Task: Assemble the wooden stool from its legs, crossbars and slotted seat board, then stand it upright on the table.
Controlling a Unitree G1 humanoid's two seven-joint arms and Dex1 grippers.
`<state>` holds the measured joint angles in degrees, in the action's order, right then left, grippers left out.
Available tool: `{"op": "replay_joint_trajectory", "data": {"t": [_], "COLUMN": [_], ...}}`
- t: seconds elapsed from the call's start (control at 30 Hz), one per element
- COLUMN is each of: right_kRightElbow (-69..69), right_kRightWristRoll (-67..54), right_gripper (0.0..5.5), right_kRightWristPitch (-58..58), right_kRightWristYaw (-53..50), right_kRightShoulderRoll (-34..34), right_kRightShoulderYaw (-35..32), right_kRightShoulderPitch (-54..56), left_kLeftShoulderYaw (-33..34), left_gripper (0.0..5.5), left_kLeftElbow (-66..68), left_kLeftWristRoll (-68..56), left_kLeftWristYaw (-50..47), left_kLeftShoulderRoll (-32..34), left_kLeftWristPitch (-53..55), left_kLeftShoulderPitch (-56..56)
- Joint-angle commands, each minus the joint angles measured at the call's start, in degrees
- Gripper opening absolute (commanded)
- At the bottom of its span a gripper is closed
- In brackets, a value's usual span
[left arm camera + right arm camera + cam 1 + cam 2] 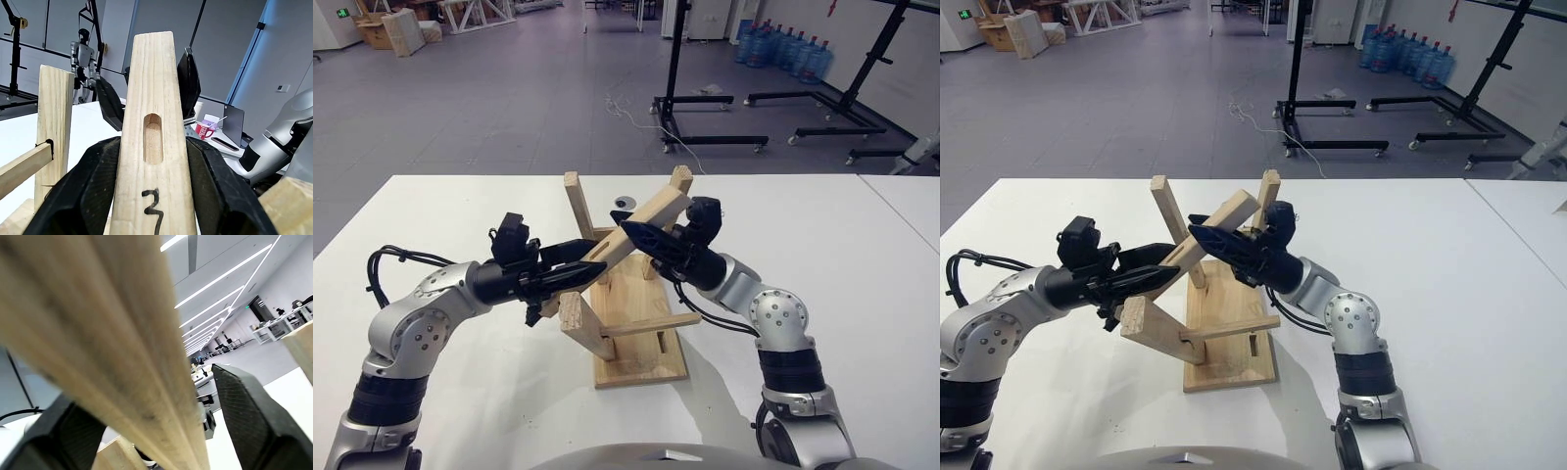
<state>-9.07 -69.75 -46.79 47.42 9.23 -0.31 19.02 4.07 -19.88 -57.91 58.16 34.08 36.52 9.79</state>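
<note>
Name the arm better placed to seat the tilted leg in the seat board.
Right, probably. The left gripper clamps the tilted leg near its lower end, nearer the seat board; the right gripper sits higher up it.

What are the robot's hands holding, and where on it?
The left hand grips the tilted wooden leg by its lower half. The right hand is at the leg's upper half, but whether it is squeezing the leg cannot be told.
</note>
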Motion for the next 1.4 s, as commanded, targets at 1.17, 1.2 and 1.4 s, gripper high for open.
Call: {"op": "replay_joint_trajectory", "data": {"t": [1.17,1.2,1.4], "right_kRightElbow": [2.38,2.08,4.12], "right_kRightWristRoll": [11.16,12.31,16.72], "right_gripper": [2.09,2.09,2.07], "right_kRightWristPitch": [-1.53,-0.41,5.50], "right_kRightWristYaw": [15.85,15.72,17.06], "right_kRightShoulderRoll": [26.88,26.11,25.19], "right_kRightShoulderYaw": [-8.30,-7.66,-8.53], "right_kRightShoulderPitch": [-6.36,-7.12,-9.10], "left_kLeftShoulderYaw": [27.06,27.04,25.43], "left_gripper": [3.31,3.31,3.31], "left_kLeftElbow": [-10.19,-8.88,-4.60], "left_kLeftWristRoll": [-19.00,-19.05,-17.75], "left_kLeftWristYaw": [-20.76,-19.99,-18.11], "left_kLeftShoulderRoll": [-2.35,-1.60,0.87], "left_kLeftWristPitch": [-1.39,-1.01,0.30], "left_kLeftShoulderPitch": [-17.86,-17.57,-15.59]}}
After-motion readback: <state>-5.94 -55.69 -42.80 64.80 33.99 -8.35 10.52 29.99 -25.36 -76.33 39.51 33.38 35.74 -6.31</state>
